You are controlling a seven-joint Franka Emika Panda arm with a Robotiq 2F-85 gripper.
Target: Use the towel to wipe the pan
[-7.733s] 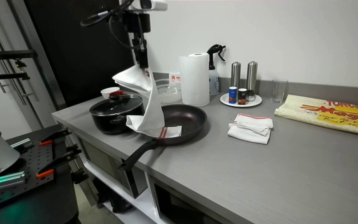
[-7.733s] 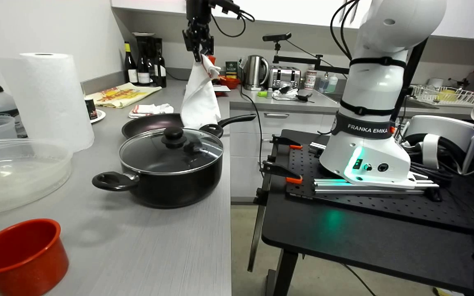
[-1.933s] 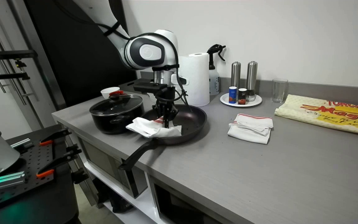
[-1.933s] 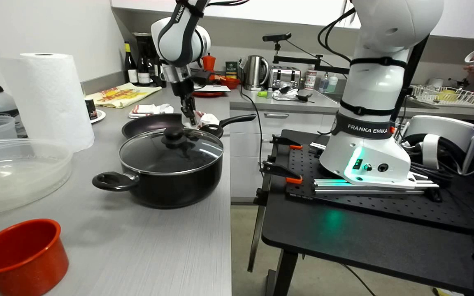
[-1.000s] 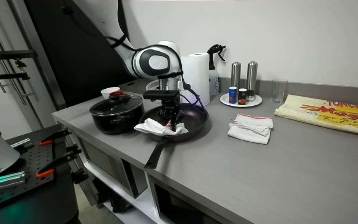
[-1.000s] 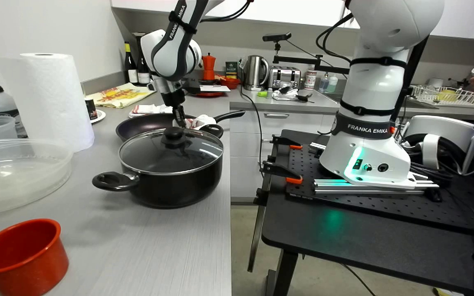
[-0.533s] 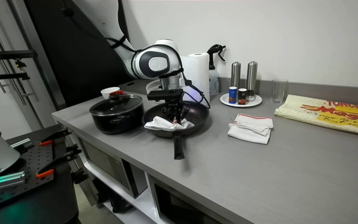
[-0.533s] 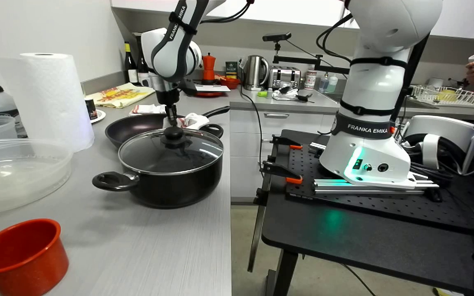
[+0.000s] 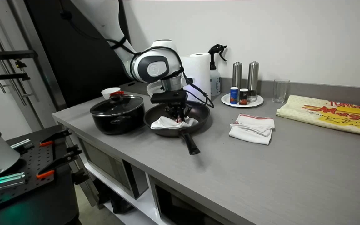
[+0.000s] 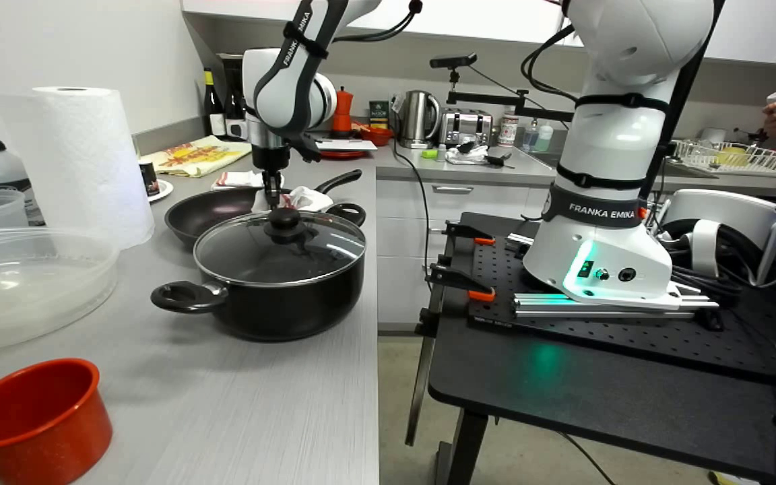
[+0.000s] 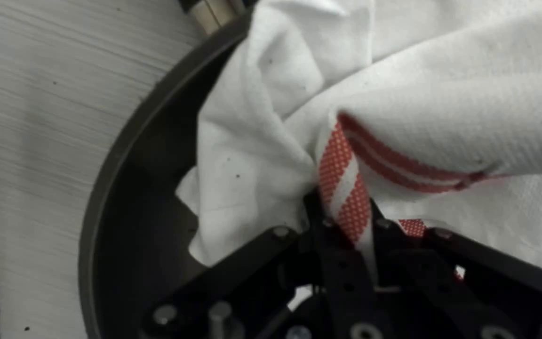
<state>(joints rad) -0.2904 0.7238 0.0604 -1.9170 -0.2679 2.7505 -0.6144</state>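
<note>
My gripper (image 9: 182,119) is low inside the dark frying pan (image 9: 202,115), shut on the white towel (image 9: 167,123) with red stripes. In the wrist view a twisted striped fold of the towel (image 11: 252,160) runs between the fingers (image 11: 315,212). The rest lies bunched in the handle-side part of the pan, partly over its rim. The pan's handle (image 9: 191,145) points toward the front right in that exterior view. The pan (image 10: 192,214) shows partly behind the pot in an exterior view; the fingertips' contact with the pan bottom is hidden by the towel.
A lidded black pot (image 9: 117,115) stands close beside the pan. A second folded towel (image 9: 252,130) lies on the counter. A paper towel roll (image 9: 200,75), a plate (image 9: 227,100) with shakers and a yellow cloth (image 9: 330,115) stand or lie further back. A red bowl (image 10: 38,424) stands nearer an exterior camera.
The gripper has come down from holding the towel hanging above the pan. The pan has turned and slid, its handle swinging from front left to front right, while gripper and towel shifted right.
</note>
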